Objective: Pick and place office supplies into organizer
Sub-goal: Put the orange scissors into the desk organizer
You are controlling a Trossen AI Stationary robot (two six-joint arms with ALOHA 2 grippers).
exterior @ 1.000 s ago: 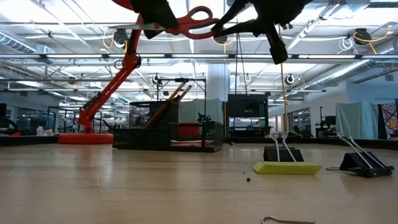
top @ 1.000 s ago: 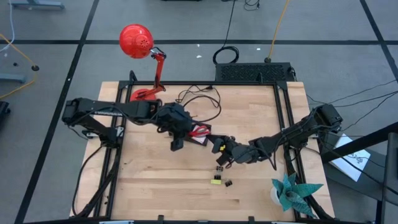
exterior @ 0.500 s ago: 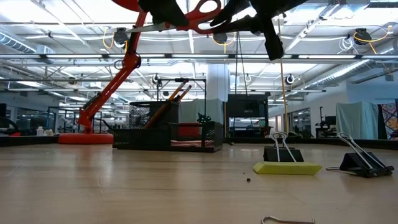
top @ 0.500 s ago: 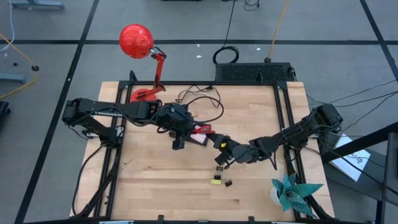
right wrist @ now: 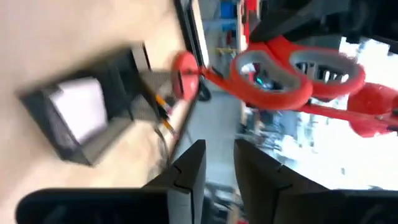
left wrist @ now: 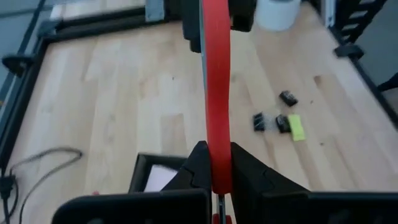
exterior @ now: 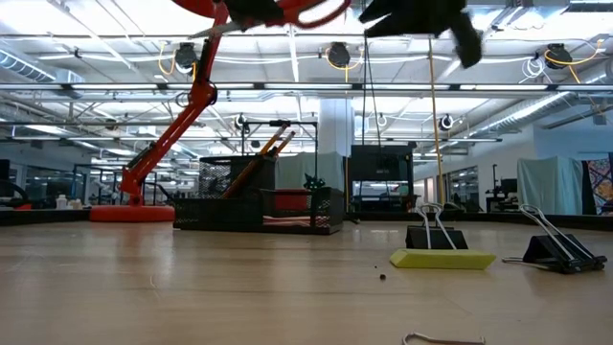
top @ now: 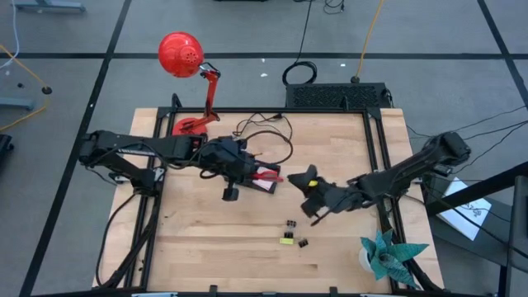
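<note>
From overhead we looked straight down on the whole table [top: 206, 239]; from table height we faced level into the room. Each wrist camera sat close behind its fingers. We shared the red-handled scissors [left wrist: 214, 93] across all four views.

1. Tabletop [top: 206, 239]: pale wood planks, framed by black rails along its edges.
2. Organizer [top: 262, 181] rests near the middle, toward the back; pale sticky-note pad [right wrist: 79, 112] lies in its low section (orange pencils [exterior: 271, 147] lean in the tall end).
3. Red desk lamp [top: 191, 125] base sits at the back left corner; loose black cables [top: 268, 132] lie beside it.
4. Three binder clips [top: 290, 223] and a yellow-green piece [top: 286, 240] lie close together, front of centre.
5. Teal paper plant [top: 386, 256] stands at the front right corner.
</note>
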